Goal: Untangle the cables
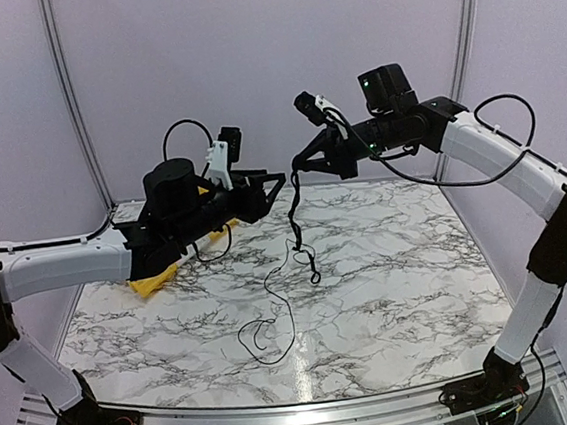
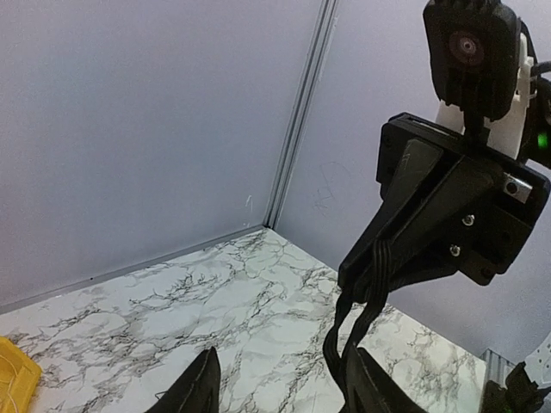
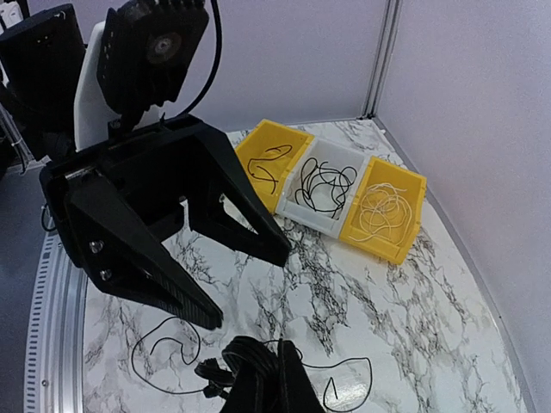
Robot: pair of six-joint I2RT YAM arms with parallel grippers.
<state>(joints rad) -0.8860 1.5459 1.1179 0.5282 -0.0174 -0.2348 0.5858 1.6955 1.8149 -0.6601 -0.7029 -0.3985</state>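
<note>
Pinching the cables [image 1: 297, 221], right tool [image 1: 296, 166] clamps; left tool [image 1: 279, 184] gapes.

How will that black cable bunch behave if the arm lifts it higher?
Probably floppy: the cables hang limp from the shut right gripper. Likely light too, since the thin strands trail in loose curls across the table. They may snag when pulled, as the hanging part looks twisted together.

Pale lilac walls [image 1: 248, 55], white marbled tabletop [image 1: 403, 301]
</note>
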